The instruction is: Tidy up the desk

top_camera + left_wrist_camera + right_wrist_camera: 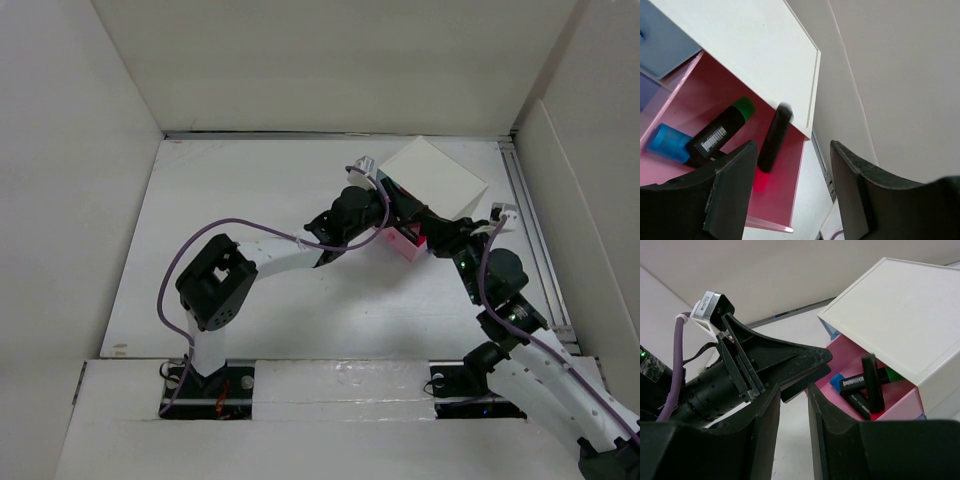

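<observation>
The white worktop fills the middle of the top view, and the white drawer box sits at its upper right with both arms crowding it. Its pink drawer stands pulled out. The left pincer hangs released before it, fingers wide and empty. The right pincer shows a narrow empty gap and grips nothing. A black marker leans upright against the box's top edge, beside a green-capped marker and a blue-capped marker lying flat. Pushing the drawer shut would likely jam the leaning marker or flip it out. Only the wrist views show the drawer's contents clearly; from above, the arms hide part of them.
</observation>
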Motion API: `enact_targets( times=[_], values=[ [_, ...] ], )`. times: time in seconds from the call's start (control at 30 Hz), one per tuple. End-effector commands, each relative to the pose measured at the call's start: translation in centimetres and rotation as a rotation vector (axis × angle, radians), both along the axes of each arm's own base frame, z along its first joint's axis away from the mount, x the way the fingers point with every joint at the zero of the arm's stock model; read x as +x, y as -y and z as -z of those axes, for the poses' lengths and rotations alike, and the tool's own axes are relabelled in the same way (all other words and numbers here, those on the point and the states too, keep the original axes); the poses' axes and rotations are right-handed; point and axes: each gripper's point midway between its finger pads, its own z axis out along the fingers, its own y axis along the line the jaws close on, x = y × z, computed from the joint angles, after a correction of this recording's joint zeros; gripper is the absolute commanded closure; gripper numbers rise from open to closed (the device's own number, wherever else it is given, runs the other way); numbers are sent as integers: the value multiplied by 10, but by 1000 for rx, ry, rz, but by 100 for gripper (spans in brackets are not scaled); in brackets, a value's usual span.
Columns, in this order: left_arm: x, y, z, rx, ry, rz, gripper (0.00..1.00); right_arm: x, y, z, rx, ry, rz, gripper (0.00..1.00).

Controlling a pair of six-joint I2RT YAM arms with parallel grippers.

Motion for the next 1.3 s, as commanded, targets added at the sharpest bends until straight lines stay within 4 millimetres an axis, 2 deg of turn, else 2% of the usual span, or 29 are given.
enact_targets(
  times=[0.0, 0.17, 0.2, 0.23, 0.27, 0.3, 0.37, 0.4, 0.47, 0.5, 0.53, 0.57, 0.6, 0.63, 0.67, 0.77, 0.93, 1.03, 1.13, 1.23, 1.27],
  values=[
    [1, -3, -52, -78, 101, -6, 44, 0, -1, -12, 17, 34, 1, 66],
    [-4, -10, -65, -68, 132, -6, 46, 0, 0, -13, 23, 36, 5, 66],
    [0, -15, -68, -61, 145, -38, 50, 0, 0, -13, 22, 37, 5, 66],
    [-3, -21, -81, -73, 168, -45, 55, -1, 1, -14, 25, 39, 7, 66],
    [-3, -26, -80, -50, 188, -57, 64, -1, 1, -14, 23, 39, 7, 66],
    [-5, -30, -84, -43, 204, -61, 82, -1, 1, -14, 23, 39, 7, 66],
    [-16, -38, -91, -19, 231, -57, 97, 0, 1, -13, 23, 36, 7, 66],
    [-16, -43, -88, 20, 254, -61, 100, 0, 0, -12, 19, 36, 5, 69],
    [-27, -50, -74, 97, 250, -69, 100, 0, -1, -13, 19, 36, 1, 89],
    [-31, -54, -61, 160, 255, -69, 100, 0, -2, -14, 19, 38, -5, 96],
    [-35, -58, -58, 183, 260, -76, 100, 0, -3, -13, 17, 35, -10, 100],
    [-38, -65, -41, 234, 252, -97, 100, 0, -4, -13, 15, 36, -14, 100],
    [-48, -63, -31, 274, 261, -77, 100, 0, -5, -12, 13, 32, -19, 100],
    [-51, -64, -24, 296, 263, -77, 100, 1, -5, -13, 14, 34, -19, 100],
    [-55, -67, -7, 336, 248, -79, 100, 1, -6, -11, 11, 30, -20, 100],
    [-63, -67, 25, 391, 206, -44, 100, 2, -5, -10, 9, 25, -13, 100],
    [-65, -60, 54, 431, 176, -6, 100, 2, -3, -10, 9, 28, -3, 100],
    [-61, -53, 61, 451, 176, 7, 100, 2, -3, -10, 7, 26, -5, 100],
    [-57, -41, 56, 449, 199, 26, 100, 3, -4, -10, 4, 26, -6, 100],
    [-54, -33, 60, 459, 197, 39, 100, 4, -4, -9, 3, 24, -3, 100],
    [-53, -28, 54, 444, 206, 48, 100, 3, -4, -9, 3, 22, -6, 100]
  ],
)
